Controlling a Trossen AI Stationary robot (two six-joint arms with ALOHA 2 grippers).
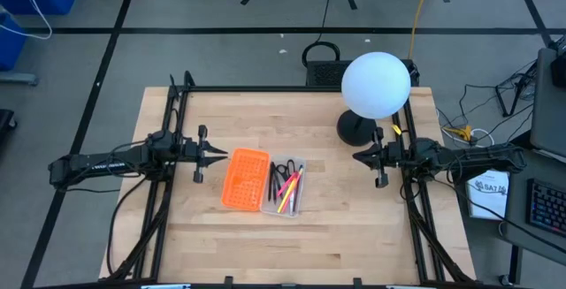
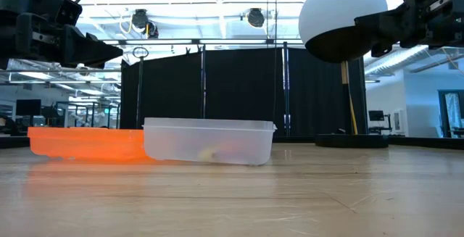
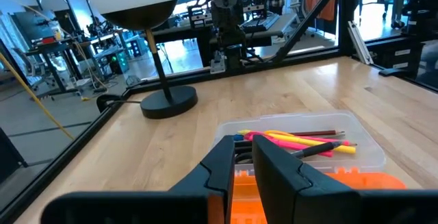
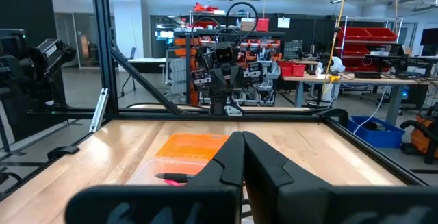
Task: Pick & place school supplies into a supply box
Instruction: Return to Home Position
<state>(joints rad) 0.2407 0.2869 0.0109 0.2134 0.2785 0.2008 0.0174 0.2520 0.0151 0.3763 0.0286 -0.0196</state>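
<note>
Your clear supply box [image 1: 286, 214] sits mid-frame in the high view, touching the orange tray [image 1: 245, 179] on its left. In the box: pink, yellow and black pens [image 1: 290, 192], with scissors [image 1: 279, 171] toward its upper end. The left gripper [image 1: 218, 155] hovers left of the tray, fingers slightly open, holding nothing. The right gripper [image 1: 357, 156] is right of centre, below the white globe lamp [image 1: 376, 84], closed on nothing.

Clear supply box [image 2: 181, 141] sat mid-tabletop; pink, yellow, black pens [image 1: 289, 192] and black-handled scissors [image 1: 279, 171] lay flat inside.
</note>
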